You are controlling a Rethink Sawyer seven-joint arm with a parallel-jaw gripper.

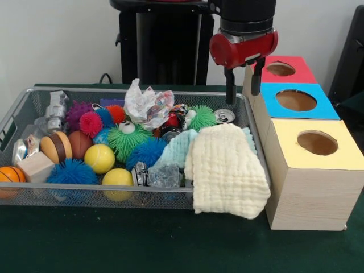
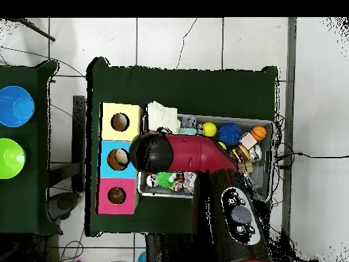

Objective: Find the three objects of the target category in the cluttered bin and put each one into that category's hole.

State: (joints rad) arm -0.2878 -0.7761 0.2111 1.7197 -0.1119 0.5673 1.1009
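The silver wire-mesh bin [image 1: 85, 192] lies on the green table, full of clutter. My gripper [image 1: 243, 91] hangs above the bin's far right end, beside the blue-topped box, and is open and empty. Right under it lies the back end of a cream cloth [image 1: 224, 115]. Three wooden boxes stand in a row to the right of the bin, each with a round hole: red top [image 1: 300, 73], blue top [image 1: 318, 108], yellow top [image 1: 335, 156]. In the overhead view the arm [image 2: 198, 153] covers the gripper and much of the bin [image 2: 270, 129].
The bin holds a cream cloth [image 1: 224, 170] draped over the front rim, yellow balls [image 1: 99, 158], blue spiky balls [image 1: 71, 172], a green spiky ball with eyes [image 1: 126, 139], a small basketball [image 1: 10, 175], a toy hamburger [image 1: 56, 147], and crumpled plastic [image 1: 145, 105]. Blue and green bowls [image 2: 13, 106] stand on a side table.
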